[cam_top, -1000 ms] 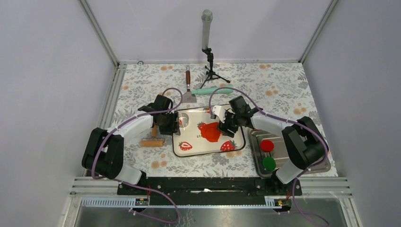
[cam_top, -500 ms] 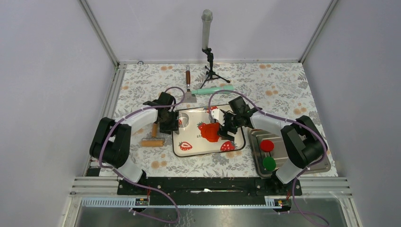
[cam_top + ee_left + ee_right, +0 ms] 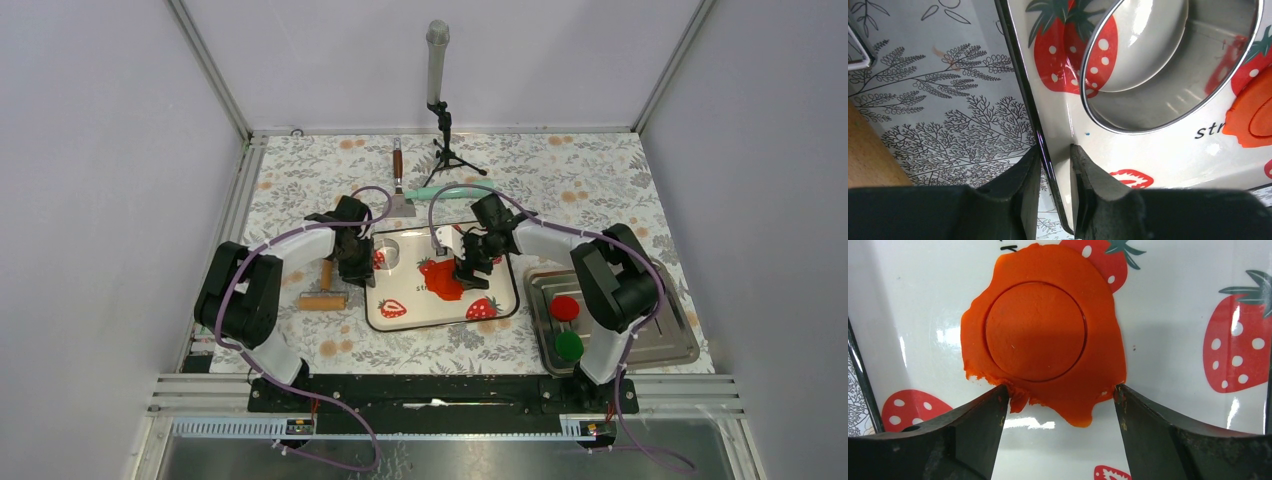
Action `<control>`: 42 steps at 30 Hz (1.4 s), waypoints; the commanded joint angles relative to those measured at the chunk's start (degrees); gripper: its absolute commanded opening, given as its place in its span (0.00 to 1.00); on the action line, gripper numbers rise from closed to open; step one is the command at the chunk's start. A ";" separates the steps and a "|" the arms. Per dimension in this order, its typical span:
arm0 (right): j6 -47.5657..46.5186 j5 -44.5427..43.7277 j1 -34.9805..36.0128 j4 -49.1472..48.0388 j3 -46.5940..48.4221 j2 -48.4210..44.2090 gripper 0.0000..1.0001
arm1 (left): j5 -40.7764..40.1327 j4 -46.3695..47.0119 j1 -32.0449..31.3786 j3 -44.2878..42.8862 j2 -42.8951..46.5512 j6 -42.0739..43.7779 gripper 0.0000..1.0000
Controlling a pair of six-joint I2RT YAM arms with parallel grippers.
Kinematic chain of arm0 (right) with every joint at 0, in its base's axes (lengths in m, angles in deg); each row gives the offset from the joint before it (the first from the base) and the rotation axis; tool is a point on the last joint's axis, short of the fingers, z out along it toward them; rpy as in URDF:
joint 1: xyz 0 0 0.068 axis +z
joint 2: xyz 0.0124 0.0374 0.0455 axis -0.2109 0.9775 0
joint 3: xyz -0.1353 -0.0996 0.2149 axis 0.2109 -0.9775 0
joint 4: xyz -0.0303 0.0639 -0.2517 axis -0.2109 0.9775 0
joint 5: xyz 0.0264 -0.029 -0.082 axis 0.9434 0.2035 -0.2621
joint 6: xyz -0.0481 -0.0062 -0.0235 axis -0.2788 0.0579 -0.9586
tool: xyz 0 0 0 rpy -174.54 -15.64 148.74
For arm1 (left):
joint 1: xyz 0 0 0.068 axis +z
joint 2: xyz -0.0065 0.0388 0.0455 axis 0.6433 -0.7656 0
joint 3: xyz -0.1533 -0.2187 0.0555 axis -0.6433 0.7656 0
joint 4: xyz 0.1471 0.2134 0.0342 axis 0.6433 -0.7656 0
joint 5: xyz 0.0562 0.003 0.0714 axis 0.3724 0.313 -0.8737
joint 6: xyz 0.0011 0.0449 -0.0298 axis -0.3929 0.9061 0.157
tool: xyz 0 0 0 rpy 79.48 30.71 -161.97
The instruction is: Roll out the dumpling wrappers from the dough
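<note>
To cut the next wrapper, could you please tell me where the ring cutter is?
In the top view, the ring cutter sits in the far-left corner of the strawberry tray, beside the left gripper and left of the dough.

Before me the flowered surface (image 3: 600,190) carries a strawberry tray (image 3: 430,312) at its middle, a steel tray (image 3: 645,335) right, a wooden rolling pin (image 3: 322,300) left, and beyond them a scraper (image 3: 401,203), a green tool (image 3: 445,190) and a tripod stand (image 3: 446,152).
</note>
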 commanded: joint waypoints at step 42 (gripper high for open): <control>9.39 -18.33 -0.19 -13.83 1.16 2.30 0.31 | 5.40 4.57 -2.16 2.64 -2.24 8.54 0.00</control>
